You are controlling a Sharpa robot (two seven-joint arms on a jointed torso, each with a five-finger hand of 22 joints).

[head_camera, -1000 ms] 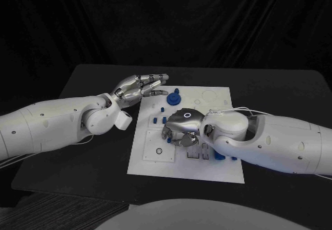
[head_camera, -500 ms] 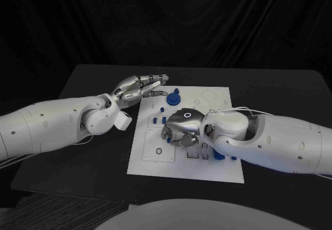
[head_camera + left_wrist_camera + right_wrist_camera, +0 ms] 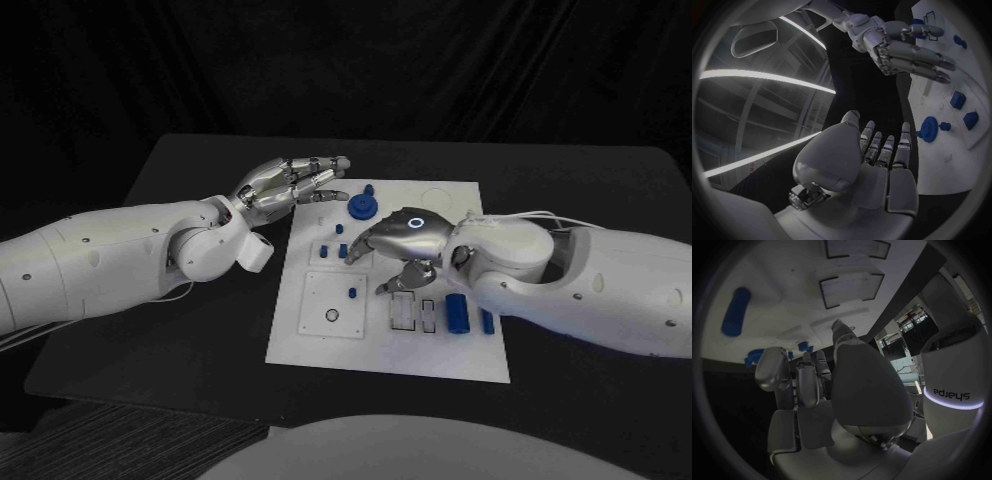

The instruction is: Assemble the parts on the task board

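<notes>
Right hand (image 3: pixel 401 243) shifted slightly sideways over board (image 3: pixel 325 340) middle, fingers apart, empty; blue peg (image 3: pixel 457 312) now seated, uncovered; left hand (image 3: pixel 289 182) unchanged, open

Black table (image 3: pixel 188 330), dark backdrop — ceiling light strips (image 3: pixel 767 80)

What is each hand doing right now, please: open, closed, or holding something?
Left hand: open, fingers extended, holding nothing, at the task board's far left corner.
Right hand: above the board's middle, fingers apart, nothing visibly held.
</notes>
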